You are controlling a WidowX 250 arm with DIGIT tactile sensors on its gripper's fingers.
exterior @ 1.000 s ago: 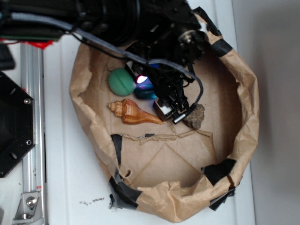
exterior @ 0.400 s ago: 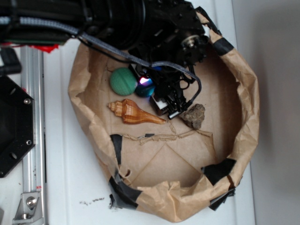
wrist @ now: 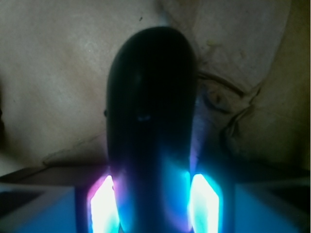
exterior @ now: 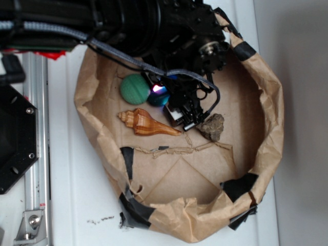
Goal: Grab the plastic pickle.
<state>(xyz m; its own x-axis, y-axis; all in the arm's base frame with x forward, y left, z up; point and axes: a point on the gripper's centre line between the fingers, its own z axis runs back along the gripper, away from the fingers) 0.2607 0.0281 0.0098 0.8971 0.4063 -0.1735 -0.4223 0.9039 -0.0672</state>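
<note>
The plastic pickle (wrist: 153,97) fills the middle of the wrist view, dark and glossy, its rounded end pointing away from me. My gripper (wrist: 154,196) has its two glowing pads (wrist: 103,206) pressed against the pickle's sides, shut on it. From the exterior view only a dark teal patch of the pickle (exterior: 159,99) shows beneath the black arm. There the gripper (exterior: 160,92) sits low over the brown paper floor, just right of the green ball (exterior: 134,88).
An orange-brown seashell (exterior: 147,123) lies just below the ball and the pickle. A grey-brown rock (exterior: 212,126) rests to the right of the arm. Crumpled brown paper walls (exterior: 267,102) with black tape ring the area. A metal rail (exterior: 35,154) runs down the left.
The arm has shifted slightly left and up over the pickle, uncovering more of the rock. Ball, shell and rock have stayed put.
</note>
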